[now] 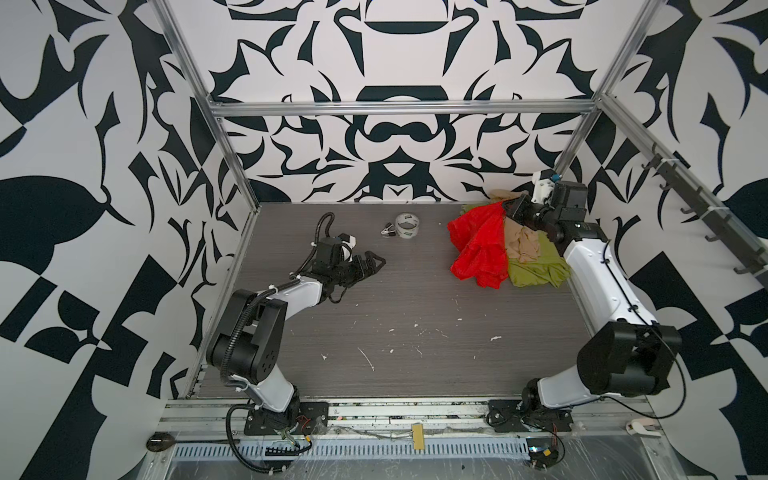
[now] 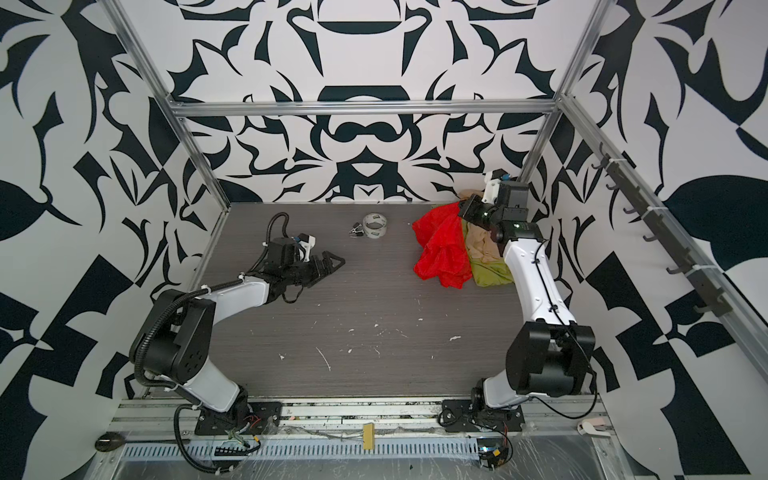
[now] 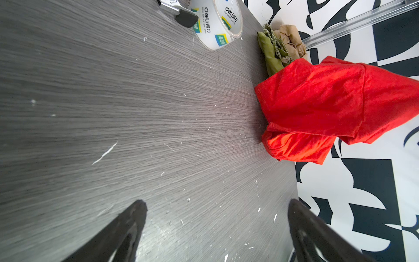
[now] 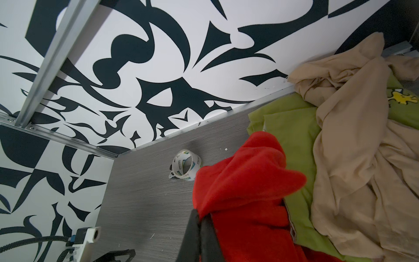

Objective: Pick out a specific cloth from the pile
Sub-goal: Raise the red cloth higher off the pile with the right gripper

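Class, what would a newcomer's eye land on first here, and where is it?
The bright red sheet of thin fabric stands out at the far right of the grey table, pinched by the shut fingers of the right gripper and draped partly over the pile of olive-green and beige cloths. Next come the bold black-and-white patterned walls all around.

You have bright, even, diffuse light with only faint shadows on the table [image 1: 415, 316], wide-angle stretch smearing its grain toward the left wrist view's edges, and the left gripper [image 3: 216, 204] showing fingers [image 3: 127, 231] soft and out of focus up close.
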Robot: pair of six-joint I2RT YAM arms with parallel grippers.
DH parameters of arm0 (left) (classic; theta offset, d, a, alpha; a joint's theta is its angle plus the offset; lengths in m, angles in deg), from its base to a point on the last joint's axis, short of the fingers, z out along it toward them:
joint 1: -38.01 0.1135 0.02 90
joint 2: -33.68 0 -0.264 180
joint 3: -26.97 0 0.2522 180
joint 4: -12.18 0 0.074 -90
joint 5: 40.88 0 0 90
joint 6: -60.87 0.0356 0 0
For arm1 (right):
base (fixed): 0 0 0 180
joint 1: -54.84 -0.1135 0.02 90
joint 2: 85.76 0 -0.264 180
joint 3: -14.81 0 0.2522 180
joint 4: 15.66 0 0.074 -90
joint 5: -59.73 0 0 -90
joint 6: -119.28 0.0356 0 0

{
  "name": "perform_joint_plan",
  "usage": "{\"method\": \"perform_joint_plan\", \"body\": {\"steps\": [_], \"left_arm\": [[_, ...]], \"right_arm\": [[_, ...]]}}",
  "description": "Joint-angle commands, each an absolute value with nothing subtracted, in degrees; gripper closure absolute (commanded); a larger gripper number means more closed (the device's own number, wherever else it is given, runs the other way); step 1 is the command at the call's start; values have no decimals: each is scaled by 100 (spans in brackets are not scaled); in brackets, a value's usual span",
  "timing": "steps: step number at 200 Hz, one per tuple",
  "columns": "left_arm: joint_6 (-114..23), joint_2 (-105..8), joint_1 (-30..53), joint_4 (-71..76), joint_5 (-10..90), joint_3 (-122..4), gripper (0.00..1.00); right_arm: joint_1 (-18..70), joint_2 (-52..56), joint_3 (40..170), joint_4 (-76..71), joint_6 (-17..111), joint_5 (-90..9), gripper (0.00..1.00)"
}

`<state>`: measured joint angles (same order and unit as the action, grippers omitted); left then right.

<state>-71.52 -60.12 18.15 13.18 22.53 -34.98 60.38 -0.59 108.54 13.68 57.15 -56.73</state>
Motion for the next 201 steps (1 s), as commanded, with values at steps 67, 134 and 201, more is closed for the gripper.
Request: {"method": "perform_joint_plan", "body": {"steps": [67, 134, 201], "left_arm": [[-7227, -5836, 1771, 1406, 2231, -3477, 1], [-7255, -5869, 1707, 1406, 2209, -3603, 0], [-7272, -5798, 1680, 1398, 2214, -3677, 0]], "right_arm": [[6029, -507, 10904, 892, 5928, -5986, 100], [5902, -782, 10825, 683, 6262, -6258, 100], [5801, -1265, 10960, 673, 6425, -6273, 100]]}}
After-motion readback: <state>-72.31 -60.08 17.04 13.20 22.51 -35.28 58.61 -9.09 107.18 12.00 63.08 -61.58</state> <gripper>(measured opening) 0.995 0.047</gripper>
